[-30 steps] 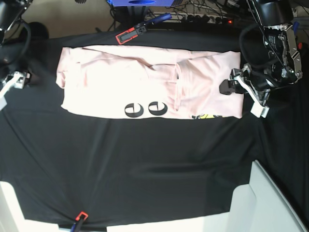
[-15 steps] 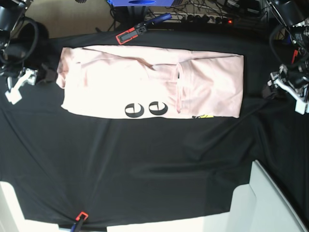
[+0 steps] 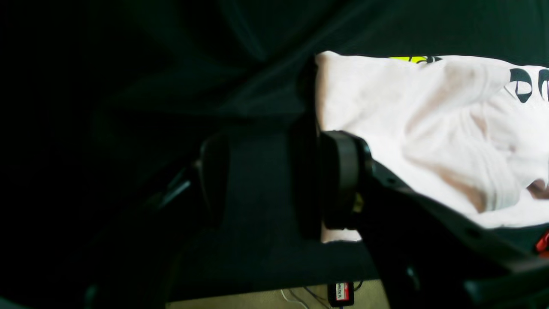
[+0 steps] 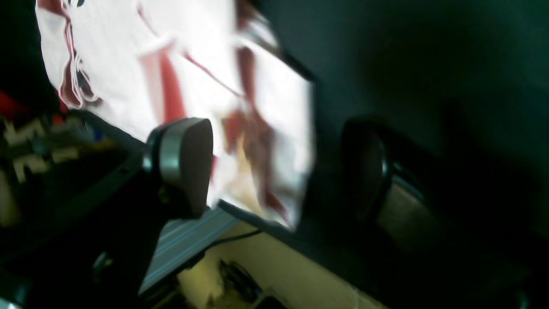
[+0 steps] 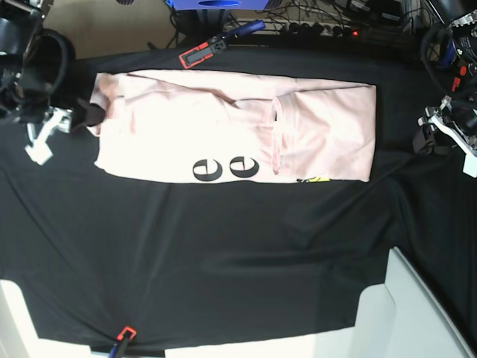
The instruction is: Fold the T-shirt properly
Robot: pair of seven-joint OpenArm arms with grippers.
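The pale pink T-shirt (image 5: 231,123) lies as a long folded band across the far part of the black table cloth (image 5: 223,253), with black letters and a bit of yellow along its near edge. My right gripper (image 5: 63,133) is open at the shirt's left end, one pad touching or just beside that edge; the blurred right wrist view shows that end of the T-shirt (image 4: 266,111) behind my right gripper (image 4: 274,171). My left gripper (image 5: 447,149) hangs part open and empty above the cloth, well off the right end. Only black cloth fills the gap of my left gripper (image 3: 279,180), beside the T-shirt (image 3: 429,128).
A red and black clamp (image 5: 197,54) with a blue handle grips the cloth's far edge, and another clamp (image 5: 124,334) grips the near edge. A white panel (image 5: 417,313) sits at the near right. Cables and a power strip (image 5: 320,26) run behind the table.
My left gripper let go of the shirt's right end and drew back to the right. My right gripper moved in from the far left to the shirt's left end.
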